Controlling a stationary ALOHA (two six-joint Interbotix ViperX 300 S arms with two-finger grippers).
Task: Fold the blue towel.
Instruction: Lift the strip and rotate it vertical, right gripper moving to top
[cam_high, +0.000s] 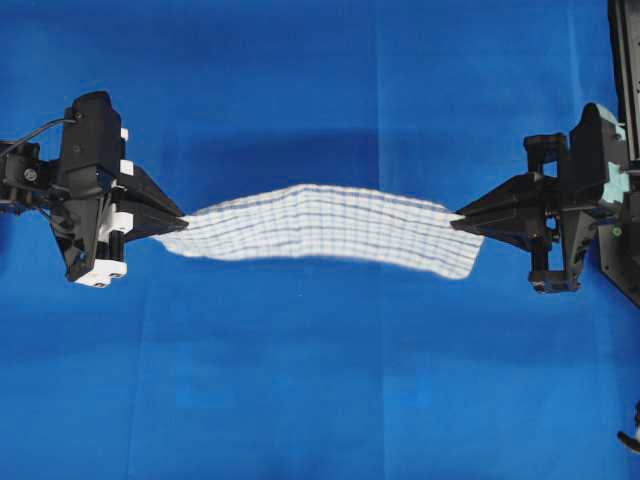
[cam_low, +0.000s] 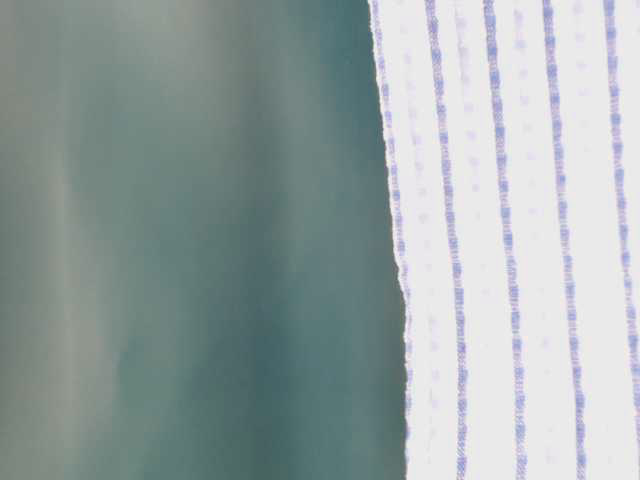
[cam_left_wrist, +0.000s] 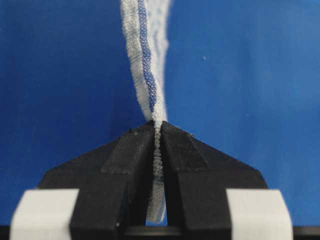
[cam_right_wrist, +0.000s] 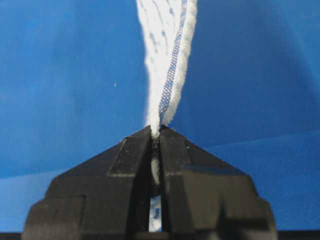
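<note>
The blue towel (cam_high: 325, 232), white with thin blue stripes, hangs stretched between my two grippers above the blue sheet, casting a shadow behind it. My left gripper (cam_high: 182, 217) is shut on its left end; the left wrist view shows the towel's edge (cam_left_wrist: 149, 85) pinched between the black fingers (cam_left_wrist: 135, 150). My right gripper (cam_high: 458, 221) is shut on its right end; the right wrist view shows the towel (cam_right_wrist: 167, 65) clamped at the fingertips (cam_right_wrist: 172, 145). The table-level view shows the towel (cam_low: 510, 250) close up, filling the right side.
The plain blue sheet (cam_high: 320, 400) covers the whole table below the towel. A black arm base (cam_high: 625, 60) stands at the right edge, and a small dark part (cam_high: 630, 435) shows at the lower right corner.
</note>
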